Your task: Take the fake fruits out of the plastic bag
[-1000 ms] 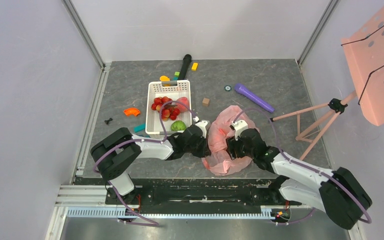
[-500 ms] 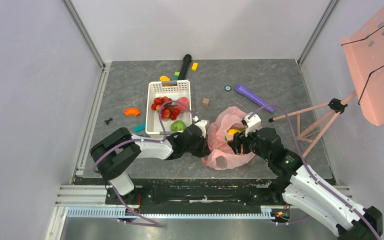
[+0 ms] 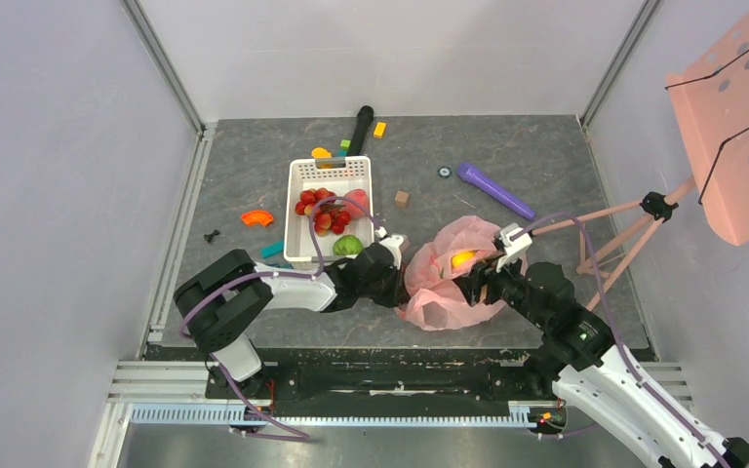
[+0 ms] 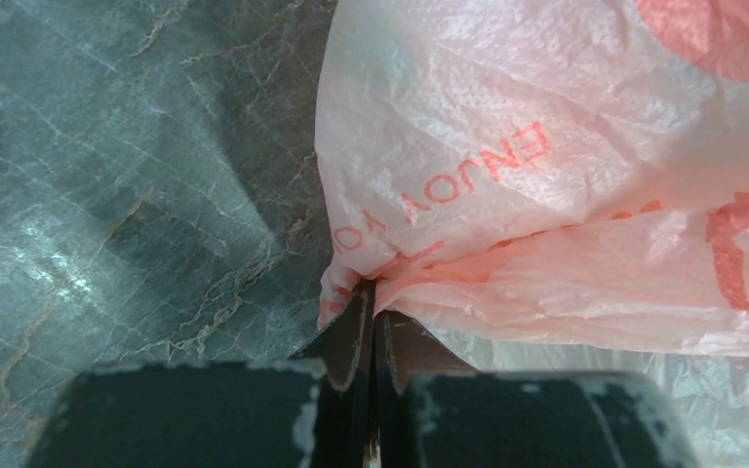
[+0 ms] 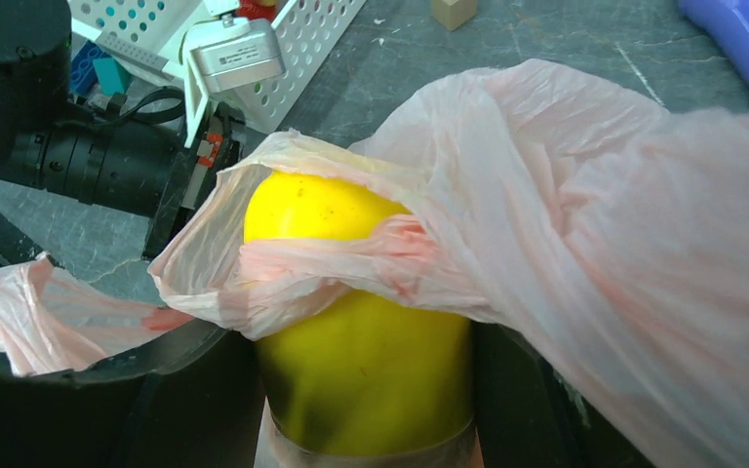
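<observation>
Much of the smooth yellow plastic toy fruit (image 5: 351,331) is veiled. A crumpled band of the thin, translucent pink plastic bag (image 5: 595,244) crosses its middle, and its lower end runs off the bottom edge of the right wrist view, so no leaves can be made out. It sits at the bag's mouth between the two dark fingers of the right end effector (image 5: 366,414), which grips it from both sides. From above, only a yellow patch shows beside those fingers. The left end effector (image 4: 371,336) is clamped tight on a fold of the bag's edge, low over the grey marbled table (image 3: 254,156). A cluster of red berries (image 3: 327,210) and a green cabbage (image 3: 348,245) lie in the white perforated plastic basket (image 3: 297,210), near the bag's left side.
</observation>
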`<state>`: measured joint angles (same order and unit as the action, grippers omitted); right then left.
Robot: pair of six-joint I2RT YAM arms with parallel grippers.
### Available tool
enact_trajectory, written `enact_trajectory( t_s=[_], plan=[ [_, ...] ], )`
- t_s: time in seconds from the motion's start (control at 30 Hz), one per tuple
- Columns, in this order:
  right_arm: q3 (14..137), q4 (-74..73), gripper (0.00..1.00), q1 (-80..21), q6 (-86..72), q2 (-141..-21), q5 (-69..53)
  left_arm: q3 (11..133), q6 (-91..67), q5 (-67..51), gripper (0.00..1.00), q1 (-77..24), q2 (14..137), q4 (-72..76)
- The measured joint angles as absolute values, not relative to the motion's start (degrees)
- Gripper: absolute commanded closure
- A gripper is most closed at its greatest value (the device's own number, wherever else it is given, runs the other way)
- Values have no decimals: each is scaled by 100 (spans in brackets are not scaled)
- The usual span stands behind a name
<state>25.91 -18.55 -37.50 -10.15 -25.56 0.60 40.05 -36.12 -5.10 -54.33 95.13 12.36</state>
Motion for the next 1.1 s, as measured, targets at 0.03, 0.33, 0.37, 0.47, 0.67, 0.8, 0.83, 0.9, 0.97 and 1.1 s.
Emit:
enact_trajectory(
  t_s=[0.03,0.33,0.37,0.47,0.67,0.8,0.83,0.9,0.97,1.1],
  plan=[
    [2591,-1868,34,-3750,-1048,-2497,123,3999,-3612,-510,98,-5433,9500,1232],
    [2709,-2349,31,-3752,-1481,-1920,963,3972,-3612,-502,98,-5435,9421,1310],
    [2735,-2418,31,-3752,-1531,-1876,1050,3972,-3612,-502,98,-5435,9421,1339],
    [2838,-2628,32,-3756,-1636,-1846,1194,3975,-3612,-506,98,-5437,9421,1411],
    [3299,-2893,36,-3752,-1669,-2477,714,3975,-3612,-499,98,-5439,9384,1315],
    [3701,-2930,40,-3750,-1647,-3232,-91,3986,-3610,-454,98,-5433,9284,976],
    [3750,-2930,41,-3747,-1645,-3415,-327,4007,-3610,-438,98,-5426,9244,834],
    [3743,-2989,41,-3747,-1645,-3629,-720,4108,-3605,-384,98,-5404,9137,530],
    [3686,-3085,42,-3747,-1645,-3726,-1009,4259,-3597,-305,98,-5363,9030,305],
    [3597,-3312,43,-3747,-1636,-3719,-1483,4698,-3546,-263,98,-5041,8742,27]
  ],
)
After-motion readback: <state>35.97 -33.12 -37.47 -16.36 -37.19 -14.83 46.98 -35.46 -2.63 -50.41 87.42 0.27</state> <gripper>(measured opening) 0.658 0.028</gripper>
